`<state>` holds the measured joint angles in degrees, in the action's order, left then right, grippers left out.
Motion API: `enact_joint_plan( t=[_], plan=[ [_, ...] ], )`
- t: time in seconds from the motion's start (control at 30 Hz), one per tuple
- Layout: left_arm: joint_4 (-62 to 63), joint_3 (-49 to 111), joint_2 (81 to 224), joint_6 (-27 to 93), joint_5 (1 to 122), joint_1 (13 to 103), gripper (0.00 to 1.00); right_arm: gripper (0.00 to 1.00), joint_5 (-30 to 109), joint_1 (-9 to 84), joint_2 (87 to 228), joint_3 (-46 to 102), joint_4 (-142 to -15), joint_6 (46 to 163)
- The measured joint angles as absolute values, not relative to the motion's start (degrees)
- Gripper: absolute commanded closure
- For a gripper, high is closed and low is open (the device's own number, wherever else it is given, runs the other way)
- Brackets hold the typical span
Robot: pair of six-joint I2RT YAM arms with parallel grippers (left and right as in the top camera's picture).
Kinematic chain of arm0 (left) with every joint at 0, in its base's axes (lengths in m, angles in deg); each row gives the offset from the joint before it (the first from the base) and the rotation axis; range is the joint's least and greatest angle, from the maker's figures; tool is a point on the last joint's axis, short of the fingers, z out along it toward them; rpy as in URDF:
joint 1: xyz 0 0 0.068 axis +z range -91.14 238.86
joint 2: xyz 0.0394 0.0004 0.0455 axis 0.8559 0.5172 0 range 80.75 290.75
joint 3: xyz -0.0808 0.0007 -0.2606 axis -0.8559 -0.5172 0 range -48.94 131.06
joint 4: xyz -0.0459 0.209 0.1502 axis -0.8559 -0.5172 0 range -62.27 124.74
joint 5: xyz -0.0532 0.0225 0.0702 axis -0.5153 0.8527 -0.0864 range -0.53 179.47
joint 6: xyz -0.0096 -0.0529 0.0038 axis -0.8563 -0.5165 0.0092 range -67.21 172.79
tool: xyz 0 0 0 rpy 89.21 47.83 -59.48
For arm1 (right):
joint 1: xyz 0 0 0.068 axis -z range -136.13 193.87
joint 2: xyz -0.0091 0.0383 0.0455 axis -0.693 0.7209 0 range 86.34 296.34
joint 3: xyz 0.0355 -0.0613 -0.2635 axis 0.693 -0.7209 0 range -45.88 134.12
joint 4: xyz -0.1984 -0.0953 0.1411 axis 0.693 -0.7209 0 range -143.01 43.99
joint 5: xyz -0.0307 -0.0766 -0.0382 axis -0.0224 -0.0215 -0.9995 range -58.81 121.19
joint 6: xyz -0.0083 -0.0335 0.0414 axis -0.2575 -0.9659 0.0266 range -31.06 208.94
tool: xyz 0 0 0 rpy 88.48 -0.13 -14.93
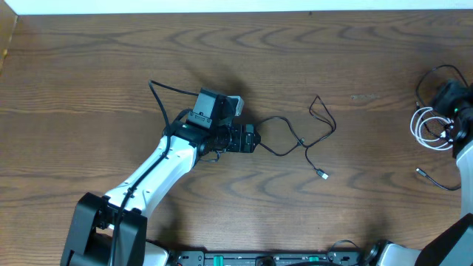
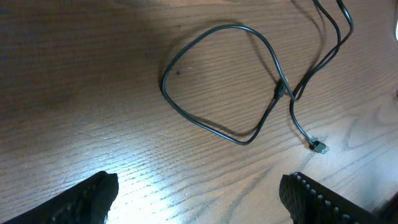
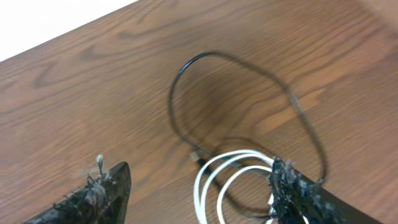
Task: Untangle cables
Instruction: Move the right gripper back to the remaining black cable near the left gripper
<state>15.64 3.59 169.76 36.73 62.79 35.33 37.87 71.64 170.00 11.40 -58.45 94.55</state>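
**Overhead view.** We find the black cable (image 1: 301, 142) at mid-table, well apart from the white cable (image 1: 423, 125) at the right edge of the table (image 1: 111, 59). We judge the separation of the two largely done. What is left is laying out each cable's own loops. The left claw (image 1: 251, 138) sits just beside the black cable's left loop. The right claw (image 1: 449, 100) is near the white coils.

**Left wrist view.** The left claw (image 2: 199, 183) is spread wide and grips nothing. The black cable (image 2: 164, 84) is thin and smooth. It forms a rounded loop that crosses itself and ends in a small plug (image 2: 319, 147). The wood is glossy and grained.

**Right wrist view.** The right claw (image 3: 199, 171) is spread wide. The white cable (image 3: 208, 165) lies in round coils between its rough, frayed fingers (image 3: 305, 193), not clamped. A thin dark cord (image 3: 171, 99) arcs around the coils.
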Motion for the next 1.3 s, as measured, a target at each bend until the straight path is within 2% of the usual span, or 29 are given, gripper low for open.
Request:
enact_joint_plan(
  t=[0.27,0.53,0.9,1.3],
  plan=[
    [15.64,3.59,169.76,36.73,62.93,35.33,0.13,0.43,48.29,68.8,170.96,11.38,-60.92,94.2],
    [15.21,3.59,169.76,36.73,64.35,35.33,0.12,0.43,57.15,58.17,177.36,11.38,-63.44,84.74],
    [11.49,3.59,169.76,36.71,68.24,35.33,0.12,0.42,56.1,43.24,184.62,11.38,-63.57,68.58],
    [11.38,3.59,169.76,36.73,68.85,35.33,0.13,0.42,55.14,37.32,189.95,11.38,-63.87,62.84]
  ],
)
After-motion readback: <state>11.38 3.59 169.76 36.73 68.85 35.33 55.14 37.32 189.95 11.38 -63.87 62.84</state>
